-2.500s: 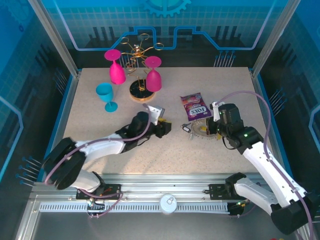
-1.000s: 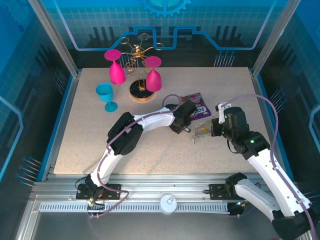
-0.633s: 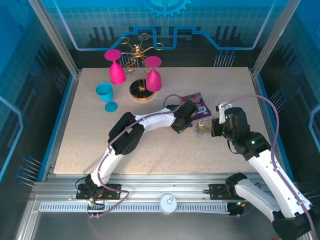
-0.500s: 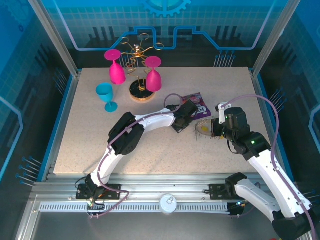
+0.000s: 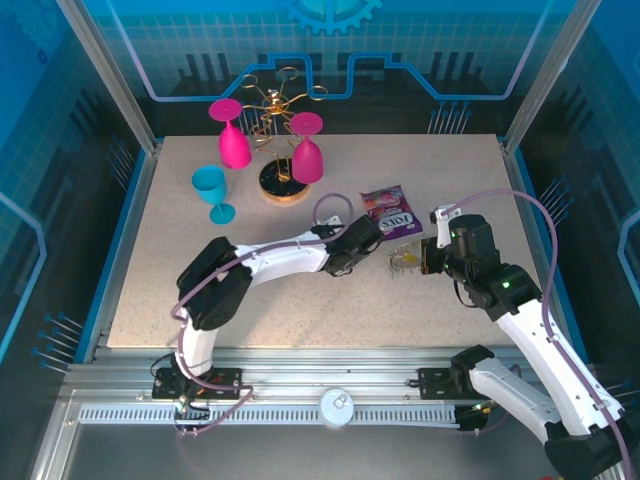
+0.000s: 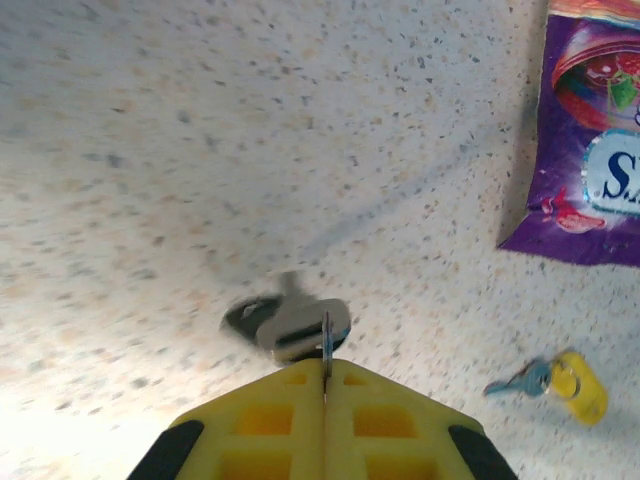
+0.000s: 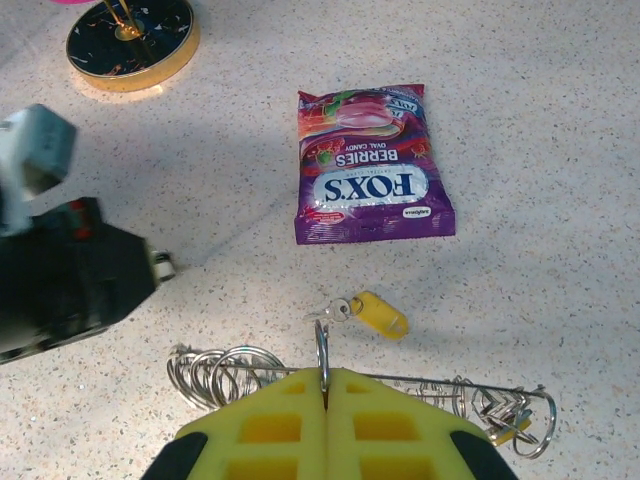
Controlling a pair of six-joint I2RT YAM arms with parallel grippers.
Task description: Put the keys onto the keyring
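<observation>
L end effector [image 6: 324,378] pinches a black-tag key [image 6: 288,322]; R end effector [image 7: 323,385] clamps the keyring [image 7: 215,375], frame bottom. We should hold it steady, thread key on slow & square.

The table [image 5: 460,180] is pale beige, flecked with grey and brown. The candy bag [image 7: 368,165] is purple, with red berries and a white and blue label. Near the bag, the yellow-tagged key [image 7: 380,314] is silver and the keyring [image 7: 225,372] is silver-grey wire. The left gripper [image 6: 325,372] and right gripper [image 7: 323,385] have yellow fingers; the blurred dark-tagged key [image 6: 285,322] looks silver. Well away from the bag are a pink goblet [image 5: 232,138], a second pink goblet [image 5: 306,150], a turquoise goblet [image 5: 212,188] and a gold rack [image 5: 272,100] on a black base.
</observation>
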